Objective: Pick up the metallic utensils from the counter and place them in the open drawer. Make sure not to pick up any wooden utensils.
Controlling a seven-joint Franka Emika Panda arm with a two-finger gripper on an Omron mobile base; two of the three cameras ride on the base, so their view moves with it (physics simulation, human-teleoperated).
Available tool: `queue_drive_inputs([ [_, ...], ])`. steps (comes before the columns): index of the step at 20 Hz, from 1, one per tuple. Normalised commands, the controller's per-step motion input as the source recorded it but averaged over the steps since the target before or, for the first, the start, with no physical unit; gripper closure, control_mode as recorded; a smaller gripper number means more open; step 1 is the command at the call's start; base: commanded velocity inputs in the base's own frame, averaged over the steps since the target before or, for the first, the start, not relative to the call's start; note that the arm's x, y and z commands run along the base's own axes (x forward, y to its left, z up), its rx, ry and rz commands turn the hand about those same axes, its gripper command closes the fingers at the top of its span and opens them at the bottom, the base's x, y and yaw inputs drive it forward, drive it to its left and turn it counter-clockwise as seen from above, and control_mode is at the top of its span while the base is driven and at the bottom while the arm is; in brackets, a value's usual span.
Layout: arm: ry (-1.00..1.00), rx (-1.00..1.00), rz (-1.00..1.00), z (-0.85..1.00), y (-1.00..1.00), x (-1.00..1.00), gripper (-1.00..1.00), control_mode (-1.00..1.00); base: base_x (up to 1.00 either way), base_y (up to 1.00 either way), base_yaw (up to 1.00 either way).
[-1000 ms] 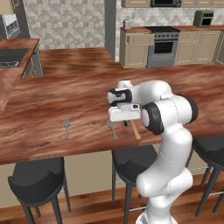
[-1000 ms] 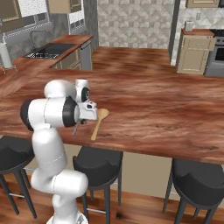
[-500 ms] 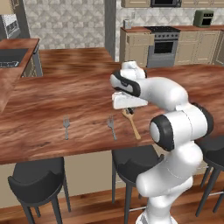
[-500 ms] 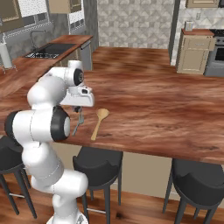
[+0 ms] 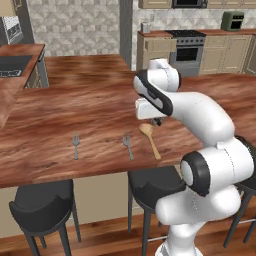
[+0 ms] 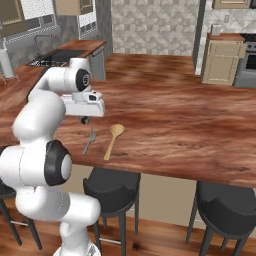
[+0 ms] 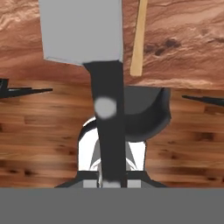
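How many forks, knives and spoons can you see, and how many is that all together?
Forks: 2, the lone fork and the fork by the spoon
Knife: 1, held in the gripper
Wooden spoon: 1
Total: 4

You see reddish-brown counter [image 5: 90, 100] carrying wooden spoon [image 5: 150, 138] near front edge. Near fork [image 5: 128, 145] lies just left of spoon, apart. Far fork [image 5: 76, 145] lies well left of spoon.
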Motion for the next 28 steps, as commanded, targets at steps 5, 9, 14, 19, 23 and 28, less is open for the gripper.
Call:
queue_drive_inputs([
  [5,-0.15,0.03,0.00,0.22,-0.35,-0.63,1.00,-1.00,0.00,0.00,0.00],
  [9,-0.07,0.02,0.00,0.16,-0.14,-0.29,1.00,-1.00,0.00,0.00,0.00],
  [14,0.00,0.00,0.00,0.00,0.00,0.00,1.00,-1.00,0.00,0.00,0.00],
  [19,0.00,0.00,0.00,0.00,0.00,0.00,1.00,1.00,-0.19,-0.36,-0.07],
  [23,0.00,0.00,0.00,0.00,0.00,0.00,1.00,1.00,-0.43,-1.00,-0.16],
  [28,0.00,0.00,0.00,0.00,0.00,0.00,1.00,1.00,-0.26,-0.99,-0.08],
])
